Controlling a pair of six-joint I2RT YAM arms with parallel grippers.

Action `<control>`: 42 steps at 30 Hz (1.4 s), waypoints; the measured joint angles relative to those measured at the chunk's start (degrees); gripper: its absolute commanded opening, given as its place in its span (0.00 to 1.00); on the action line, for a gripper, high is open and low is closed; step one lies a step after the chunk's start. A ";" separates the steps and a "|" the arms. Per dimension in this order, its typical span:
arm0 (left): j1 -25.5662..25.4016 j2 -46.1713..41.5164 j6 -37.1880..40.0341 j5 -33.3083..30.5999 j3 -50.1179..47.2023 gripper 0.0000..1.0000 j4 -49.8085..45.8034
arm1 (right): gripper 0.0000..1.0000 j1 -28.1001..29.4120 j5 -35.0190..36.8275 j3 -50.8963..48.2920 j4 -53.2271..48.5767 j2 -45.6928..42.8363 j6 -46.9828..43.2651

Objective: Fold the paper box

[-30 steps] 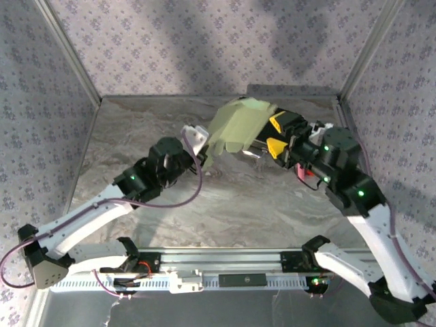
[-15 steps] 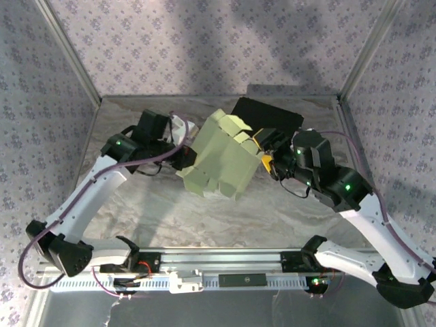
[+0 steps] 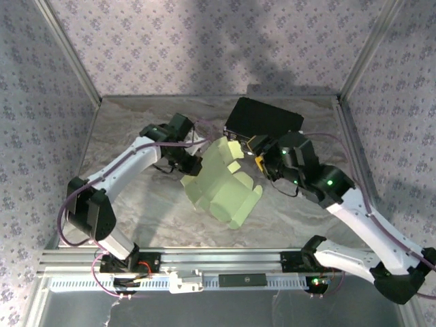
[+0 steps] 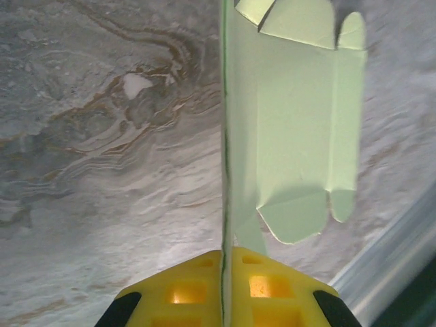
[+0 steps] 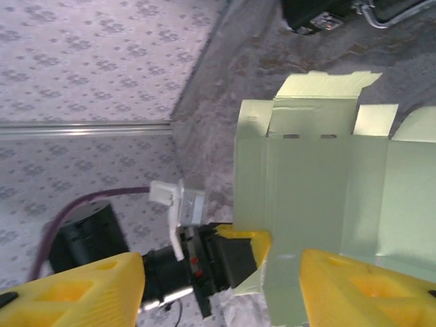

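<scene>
One thin sheet of pale green card, the paper box (image 3: pixel 221 187) hangs unfolded and tilted above the middle of the marbled grey bench (image 3: pixel 136 225). The left hand (image 4: pixel 223 266) pinches its edge, closed flat on it. The card looks light, springy along its scored creases and easily dented, so a panel edge near a crease seems the safest hold. The right hand (image 3: pixel 259 152) stands wide, jaws empty and clear of the card, not clamped.
</scene>
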 measured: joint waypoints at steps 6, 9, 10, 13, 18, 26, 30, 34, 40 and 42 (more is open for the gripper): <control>-5.81 -1.75 5.42 -11.56 -2.14 0.00 4.76 | 0.45 0.26 -1.57 -9.97 9.81 3.98 2.78; -7.15 -2.82 7.98 -15.08 -4.28 0.00 7.39 | 0.44 0.24 -3.06 -13.49 15.50 6.25 4.07; -7.30 -2.91 8.74 -15.93 -4.85 0.00 8.17 | 0.45 0.15 -3.74 -13.84 17.05 7.45 4.50; -7.74 -2.93 10.69 -18.05 -6.29 0.00 10.45 | 0.52 -0.26 -5.77 -13.90 21.84 11.02 5.68; -9.14 -2.93 12.59 -20.92 -7.78 0.00 13.27 | 0.56 -1.29 -8.81 -13.49 26.80 16.46 7.02; -11.23 -2.93 13.77 -22.43 -8.39 0.00 16.00 | 0.53 -2.69 -11.13 -10.69 29.73 21.62 8.81; -11.34 -2.97 14.19 -22.43 -9.18 0.00 16.52 | 0.48 -3.91 -11.98 -9.25 29.86 23.17 9.14; -11.45 -2.97 14.49 -22.43 -9.81 0.00 17.38 | 0.44 -4.57 -13.64 -7.89 30.32 25.14 9.60; -11.93 -3.21 14.80 -22.84 -9.81 0.01 17.90 | 0.33 -4.59 -16.02 -7.50 30.69 28.46 10.05; -11.93 -3.21 14.88 -23.08 -9.81 0.01 17.79 | 0.28 -4.59 -16.20 -7.48 30.67 28.65 10.03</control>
